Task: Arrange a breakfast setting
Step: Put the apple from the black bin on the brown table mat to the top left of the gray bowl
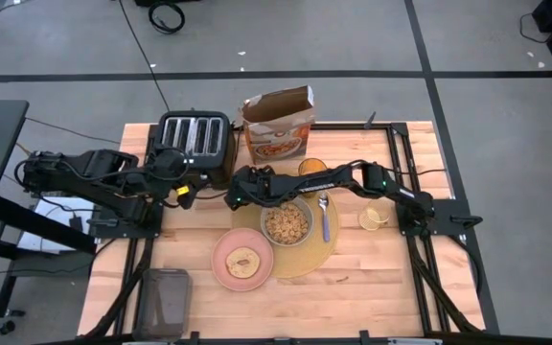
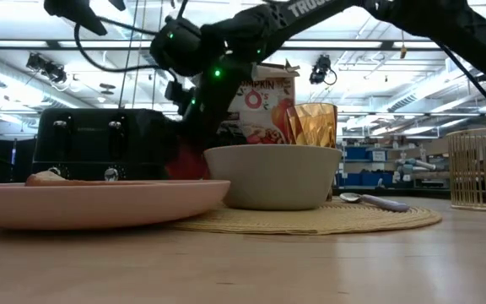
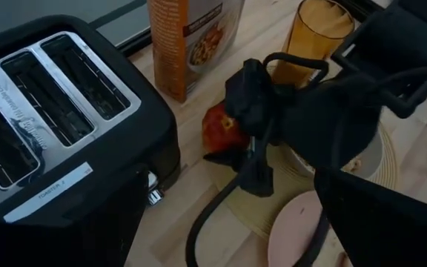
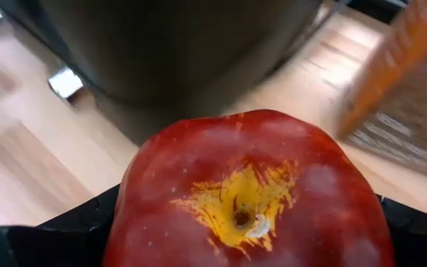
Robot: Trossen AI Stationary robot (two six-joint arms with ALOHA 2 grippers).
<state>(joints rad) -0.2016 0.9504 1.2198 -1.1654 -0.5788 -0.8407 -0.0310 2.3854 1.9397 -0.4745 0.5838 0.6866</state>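
A tan placemat (image 1: 305, 257) carries a grey bowl (image 1: 287, 224) of cereal and a metal spoon (image 1: 325, 218). A pink plate (image 1: 243, 260) with the toasted bread round (image 1: 244, 261) overlaps the placemat's near left edge. The amber glass (image 1: 312, 168) stands at its far edge. My right gripper (image 1: 234, 195) reaches across the bowl and is shut on the red-yellow apple (image 4: 250, 200), beside the toaster; the apple also shows in the left wrist view (image 3: 219, 127) and in the low view (image 2: 188, 160). My left gripper (image 1: 186, 192) waits in front of the toaster. My right gripper pinches the apple between its two fingers (image 4: 73, 226), one on each flank (image 4: 136, 208). The apple's yellow hollow end (image 4: 242, 216) faces the wrist camera. The fingers come from the table's right, slanting down. Whether the apple rests on the table, I cannot tell.
A black four-slot toaster (image 1: 195, 144) and an open cereal box (image 1: 278, 125) stand at the far edge. A gold wire basket (image 2: 483, 169) is at the right, and a dark container (image 1: 166, 295) at the near left. Bare wood lies near the front right.
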